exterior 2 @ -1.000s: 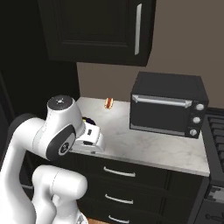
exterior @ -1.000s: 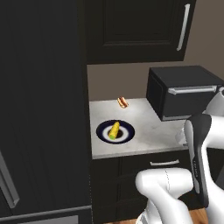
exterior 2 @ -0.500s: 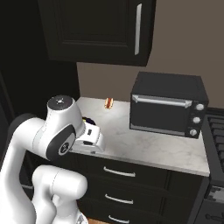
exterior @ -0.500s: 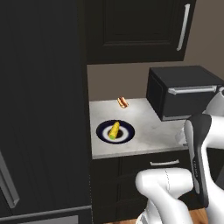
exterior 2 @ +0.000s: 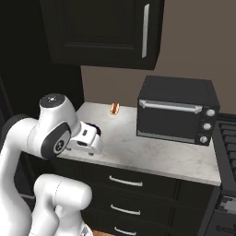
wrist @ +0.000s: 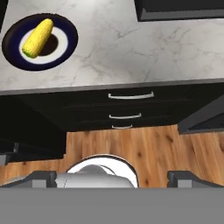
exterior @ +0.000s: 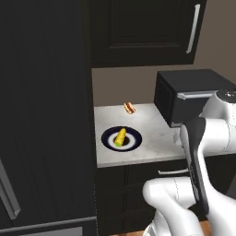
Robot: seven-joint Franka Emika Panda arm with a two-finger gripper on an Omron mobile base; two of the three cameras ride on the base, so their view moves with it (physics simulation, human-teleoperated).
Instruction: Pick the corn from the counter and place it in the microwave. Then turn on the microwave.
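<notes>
Corn: one yellow cob, green at one end, lying across the middle of one round plate; the hand view shows it too, tilted on the plate.
Plate: one, dark blue rim with a white inner ring and a dark centre, resting on the tabletop toward its left front, near the tall black cabinet wall.
Tabletop: one pale marbled slab; three things stand or lie on it: the plate with the corn, one small hot dog and one dark boxy oven.
Hot dog: one, near the back wall, well apart from the plate; the right base view shows it left of the oven.
Oven: one, black, with one silver bar handle across the top of its door and three round knobs down its right side.
Drawers: three thin silver handles stacked under the tabletop front.
Upper cabinet: one dark door with one vertical silver handle.
End effector: fingers spread fully apart, nothing between them; one dark tip at each lower corner of the hand view, above wooden floor and in front of the drawers, well apart from the corn.
</notes>
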